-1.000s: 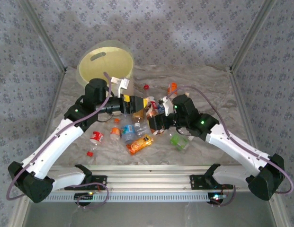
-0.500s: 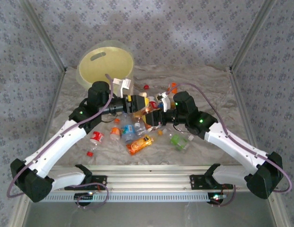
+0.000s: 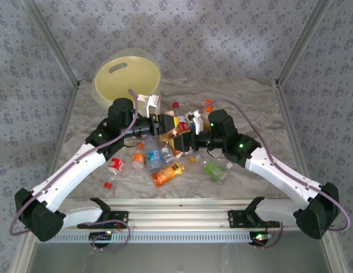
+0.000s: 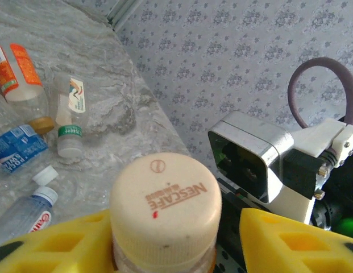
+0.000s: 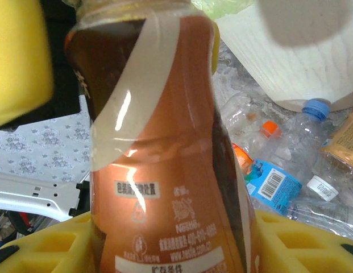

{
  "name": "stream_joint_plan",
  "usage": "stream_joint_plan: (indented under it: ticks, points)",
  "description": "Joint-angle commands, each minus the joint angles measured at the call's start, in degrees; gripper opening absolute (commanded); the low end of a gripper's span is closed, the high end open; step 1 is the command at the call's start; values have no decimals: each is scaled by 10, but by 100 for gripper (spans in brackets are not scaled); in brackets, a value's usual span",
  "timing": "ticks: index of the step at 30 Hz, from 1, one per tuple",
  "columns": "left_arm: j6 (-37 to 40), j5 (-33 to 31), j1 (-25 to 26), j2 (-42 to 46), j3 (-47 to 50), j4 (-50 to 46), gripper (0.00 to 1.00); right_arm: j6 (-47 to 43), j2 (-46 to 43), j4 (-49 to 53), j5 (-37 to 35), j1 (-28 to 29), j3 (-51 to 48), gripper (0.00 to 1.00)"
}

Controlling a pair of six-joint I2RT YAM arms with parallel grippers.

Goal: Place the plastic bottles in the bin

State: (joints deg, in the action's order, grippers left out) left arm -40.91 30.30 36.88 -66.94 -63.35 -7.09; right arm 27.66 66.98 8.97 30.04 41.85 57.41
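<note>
Right gripper (image 5: 170,244) clamped on the brown bottle (image 5: 165,142), with a yellow finger pressed on each side of the lower body. The bottle is upright in the right wrist view, with an orange-brown label, small print and dark brown patches.

Left gripper (image 4: 173,227) is at the same bottle's cream cap (image 4: 165,193), fingers either side of it. One finger is against the neck and there is a thin dark gap at the other. Can't tell if that grip is made. The right arm's wrist camera (image 4: 250,153) is just beyond the cap.

From the top camera, both grippers meet nose to nose over the middle of the desk (image 3: 250,102), with the brown bottle between them and off the surface.

The bin (image 3: 136,77) is at the far-left corner, with its mouth and slot handle showing, near the left arm's wrist.

Other plastic bottles lie loose on the desk toward the near edge, below the grippers:
- a red-label one (image 3: 115,165) to the left
- a blue-label one (image 3: 154,160) beside it
- an orange one (image 3: 167,173) in the middle
- a green one (image 3: 216,170) to the right

One orange-labelled bottle (image 3: 206,105) sits on the far side. The red cap (image 3: 108,185) near the near-left edge is on the red-label bottle.
</note>
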Motion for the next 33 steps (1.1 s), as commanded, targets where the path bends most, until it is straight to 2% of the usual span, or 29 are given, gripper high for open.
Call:
stream_joint_plan:
  ticks: [1,6,10,14,22,25,33]
  points:
    - [-3,4,2,-3,-4,26,48,4,2,-13,16,-4,-5,56]
    - [2,3,3,-4,-4,28,35,3,1,-12,20,-6,-6,56]
    - [11,1,3,-5,-14,22,32,5,-3,-14,18,-9,-7,59]
    - [31,-24,3,-8,-43,-20,30,11,-25,-14,7,-17,-16,78]
    - [75,-56,-16,-21,-124,-107,29,-9,-128,34,-6,-40,-33,100]
    - [91,-60,-29,-27,-155,-126,29,-17,-168,52,-25,-47,-33,100]
    - [174,-100,-68,-60,-283,-228,30,-48,-255,52,-138,-48,-29,100]
